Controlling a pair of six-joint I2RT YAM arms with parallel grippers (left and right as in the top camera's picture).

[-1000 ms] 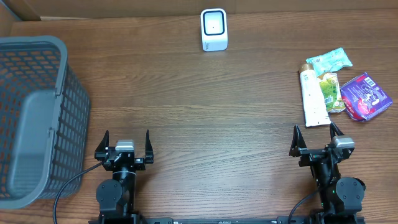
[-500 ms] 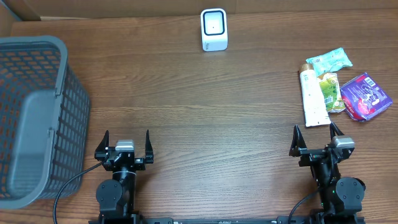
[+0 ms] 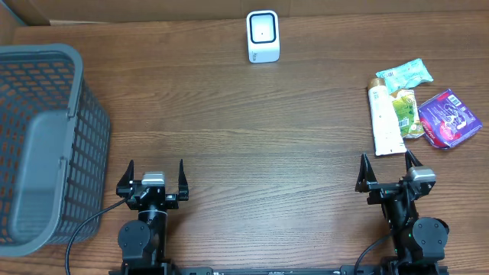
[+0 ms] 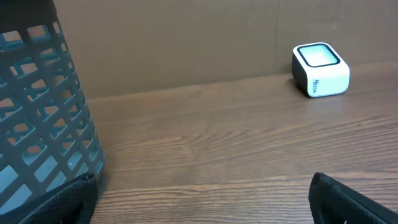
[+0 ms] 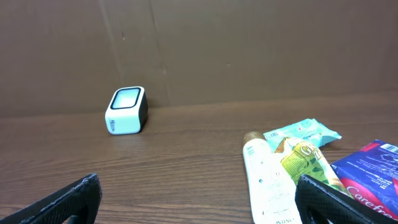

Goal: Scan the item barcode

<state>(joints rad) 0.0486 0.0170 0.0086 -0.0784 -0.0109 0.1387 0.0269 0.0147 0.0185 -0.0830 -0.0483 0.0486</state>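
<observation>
A small white barcode scanner [image 3: 263, 36] with a dark-rimmed window stands at the table's far edge; the left wrist view shows the scanner [image 4: 320, 69] at upper right, the right wrist view shows the scanner [image 5: 127, 110] at left. Several items lie at the right: a white tube [image 3: 385, 118], a green-yellow packet [image 3: 408, 113], a teal pouch [image 3: 406, 73] and a purple packet [image 3: 450, 118]. My left gripper [image 3: 155, 177] is open near the front edge, holding nothing. My right gripper [image 3: 390, 173] is open just in front of the white tube [image 5: 268, 183], apart from it.
A large grey mesh basket [image 3: 42, 145] fills the left side, close beside my left gripper; its wall [image 4: 43, 112] shows in the left wrist view. A brown cardboard wall [image 5: 249, 50] backs the wooden table [image 3: 252, 130].
</observation>
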